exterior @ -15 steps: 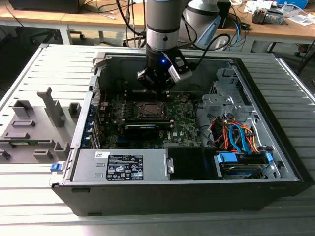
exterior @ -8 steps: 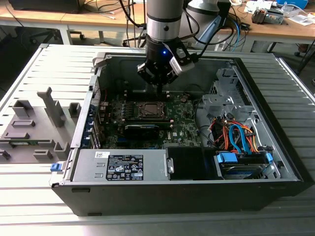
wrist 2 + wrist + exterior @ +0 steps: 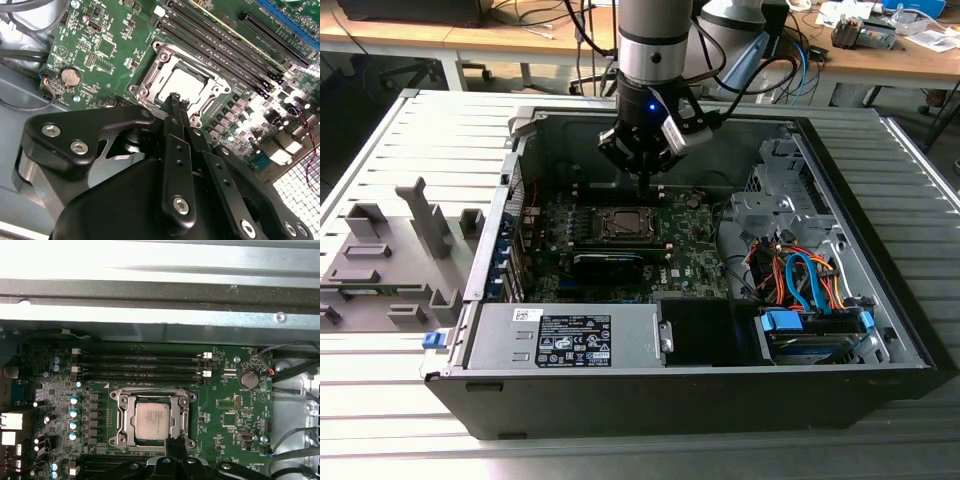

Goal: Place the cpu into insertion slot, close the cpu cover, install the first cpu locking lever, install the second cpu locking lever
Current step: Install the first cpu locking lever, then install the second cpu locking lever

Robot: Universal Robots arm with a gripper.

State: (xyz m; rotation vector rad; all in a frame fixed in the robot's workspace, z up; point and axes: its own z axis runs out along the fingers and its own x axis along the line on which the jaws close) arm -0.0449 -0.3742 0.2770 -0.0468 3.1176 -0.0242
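Black PC case (image 3: 700,400) lies open on the slatted desk (image 3: 380,420); ext. view alone shows it whole. Green motherboard (image 3: 225,405) holds the insertion slot (image 3: 152,420), cpu (image 3: 154,421) seated, cpu cover (image 3: 122,412) down around it. Hand (image 3: 176,100), fingers pinched together, empty, hovers at the socket's 6 o'clock edge in first wrist view.

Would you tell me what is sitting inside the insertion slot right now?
The cpu lies flat in the insertion slot, with the cpu cover framing its silver top. The socket contacts beneath are covered. The gripper hovers at the socket's edge.
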